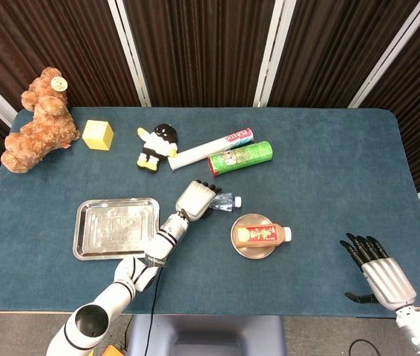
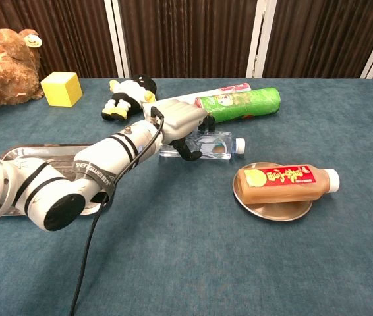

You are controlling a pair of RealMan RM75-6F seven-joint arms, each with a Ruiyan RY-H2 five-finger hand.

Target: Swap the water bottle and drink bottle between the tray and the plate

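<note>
Blue cloth covers the table (image 1: 329,163) where you are working. Your shiny metal tray (image 1: 116,227) sits on your left side with nothing in it, so the water bottle is already out. I think you are only partway through the swap.

Your left hand (image 1: 197,199) is opening its fingers to let go of the clear water bottle (image 2: 214,145). It is releasing the bottle between the tray and the plate, close to the plate. I cannot tell if the bottle touches the cloth or hangs just above it. The bottle lies on its side. Its long way runs across the table from left to right, and its white cap points toward your right, at the plate.

The round plate (image 2: 273,208) is not free yet. The drink bottle (image 2: 284,183) with the red label lies flat on it. Its long way also goes left to right, and its white cap sticks out past the plate edge on your right.

So here is what I think is left. The drink bottle has to come off the plate and go to the tray. The water bottle has to end up on the plate.

Your right hand (image 1: 381,268) is far off by the near right corner of the table. Its fingers are spread and it holds nothing.
</note>
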